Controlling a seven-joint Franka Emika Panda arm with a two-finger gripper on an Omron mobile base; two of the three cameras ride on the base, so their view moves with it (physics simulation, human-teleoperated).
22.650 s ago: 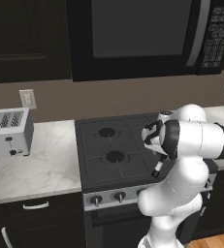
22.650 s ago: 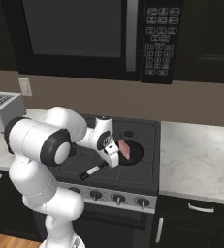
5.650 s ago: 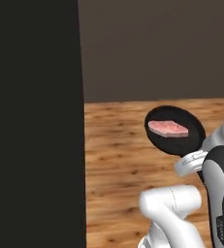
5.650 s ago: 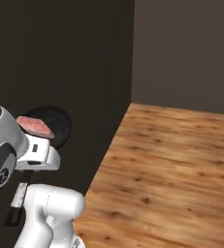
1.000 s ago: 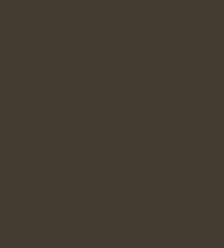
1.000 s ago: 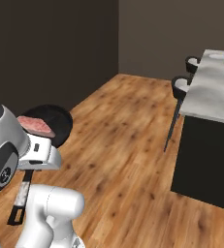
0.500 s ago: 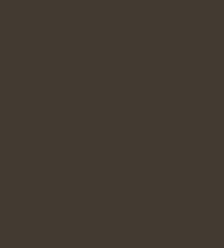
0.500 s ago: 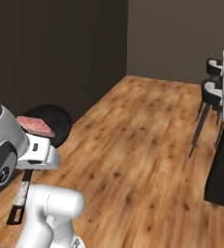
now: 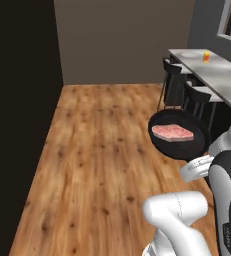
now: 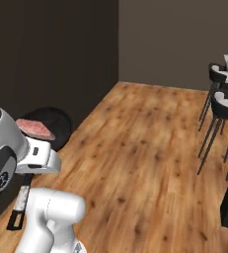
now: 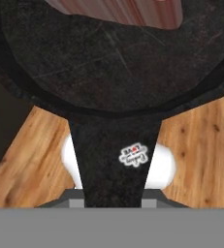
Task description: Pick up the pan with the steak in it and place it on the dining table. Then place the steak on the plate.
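The black pan [image 9: 183,143] hangs in the air above the wooden floor with the pink steak [image 9: 173,132] lying flat in it. Both also show in the right base view, the pan [image 10: 56,123] partly behind my arm and the steak [image 10: 35,128] on it. My gripper [image 10: 30,170] is shut on the pan's handle [image 11: 114,150], which runs down past the hand to a black tip. The dining table [image 9: 222,80] stretches along the far right, well beyond the pan. On its far end lies a pale flat disc that looks like the plate [image 9: 189,53].
A small yellow cup [image 9: 206,56] stands on the table near the plate. Black stools [image 9: 176,85] line the table's near side, between it and the pan. A tall dark wall [image 9: 17,110] closes off the left. Open wooden floor [image 10: 150,158] lies ahead.
The whole scene has swung as the base turned: the left view went from blank dark wall to floor and table, and the stools slid right. The pan stays put in the grip.
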